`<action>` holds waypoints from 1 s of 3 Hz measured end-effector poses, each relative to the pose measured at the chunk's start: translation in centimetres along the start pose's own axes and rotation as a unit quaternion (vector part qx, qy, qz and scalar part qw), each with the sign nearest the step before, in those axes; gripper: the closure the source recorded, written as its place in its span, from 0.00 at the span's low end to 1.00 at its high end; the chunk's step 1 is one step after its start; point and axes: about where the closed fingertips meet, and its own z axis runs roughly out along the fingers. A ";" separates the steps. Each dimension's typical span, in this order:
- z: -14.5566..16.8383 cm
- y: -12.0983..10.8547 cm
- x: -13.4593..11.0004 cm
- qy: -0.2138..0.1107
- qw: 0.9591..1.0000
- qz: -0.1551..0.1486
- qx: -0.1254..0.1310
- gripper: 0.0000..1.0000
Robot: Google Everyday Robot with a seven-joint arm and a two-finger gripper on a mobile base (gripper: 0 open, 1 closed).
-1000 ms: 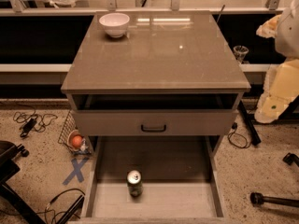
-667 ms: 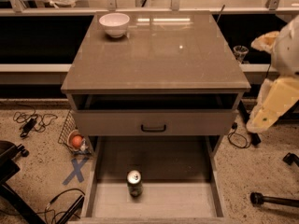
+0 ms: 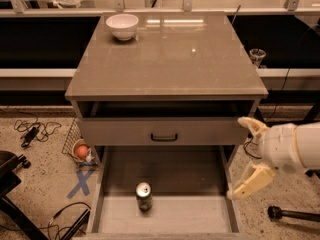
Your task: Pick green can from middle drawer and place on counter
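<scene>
The green can [image 3: 144,196] stands upright on the floor of the pulled-out middle drawer [image 3: 200,216], left of its centre and near the front. The counter [image 3: 170,54] is the glossy grey-brown top of the cabinet. My gripper [image 3: 244,156] is at the right of the cabinet, level with the drawer's right wall, with its two cream fingers spread wide and nothing between them. It is well to the right of the can and apart from it.
A white bowl [image 3: 122,25] sits at the counter's back left corner. The drawer with a black handle [image 3: 164,137] is slightly open above the middle drawer. Cables, a wire basket [image 3: 75,146] and blue tape [image 3: 81,183] lie on the floor at left.
The arm has swung down and leftward from the right edge, bringing the gripper beside the open drawer's right wall. The can and bowl have not moved.
</scene>
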 end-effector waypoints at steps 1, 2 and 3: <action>4.9 2.7 0.0 -0.135 0.991 -0.006 -0.019 0.00; 4.8 2.7 0.0 -0.134 0.991 -0.005 -0.019 0.00; 8.7 3.2 0.2 -0.151 0.988 0.002 -0.037 0.00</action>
